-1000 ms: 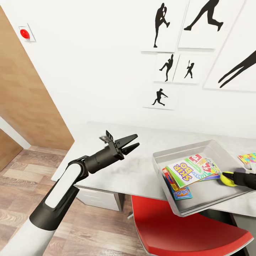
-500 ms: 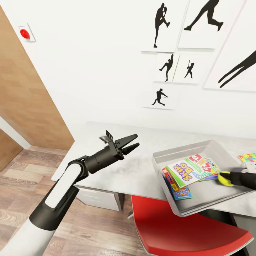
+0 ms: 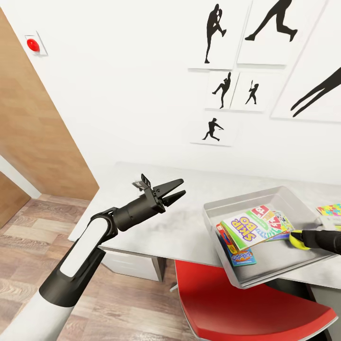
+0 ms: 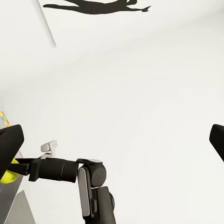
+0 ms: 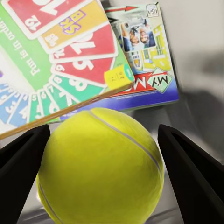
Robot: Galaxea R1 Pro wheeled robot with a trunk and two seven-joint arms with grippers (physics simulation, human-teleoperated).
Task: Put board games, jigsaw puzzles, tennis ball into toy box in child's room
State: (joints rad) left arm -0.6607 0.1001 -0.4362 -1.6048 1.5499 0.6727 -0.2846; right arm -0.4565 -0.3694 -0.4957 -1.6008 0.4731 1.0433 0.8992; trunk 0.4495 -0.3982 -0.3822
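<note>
The pale grey toy box [image 3: 222, 206] stands on the table [image 3: 156, 227] at its front right. Inside lie board games: a slim yellow-red-green one [image 3: 246, 227] [image 5: 56, 60] on top, the "MY MONOPOLY" box [image 5: 144, 56] under it, and a light-blue one [image 3: 242, 256]. My right gripper [image 3: 297, 239] [image 5: 100, 165] is shut on the tennis ball [image 3: 298, 239] [image 5: 100, 165], held inside the box's right side beside the top game's edge. One jigsaw puzzle [image 3: 330, 209] lies just beyond the box. My left gripper [image 3: 180, 187] hangs open over the bare table, left of the box.
A red chair [image 3: 246, 308] sits under the table's front edge, below the toy box. A brown door [image 3: 33, 128] and wood floor [image 3: 28, 237] are at the left. Black silhouette pictures [image 3: 222, 90] hang on the white wall behind the table.
My right gripper has carried the tennis ball a little leftward, further in over the toy box. The left arm has not moved.
</note>
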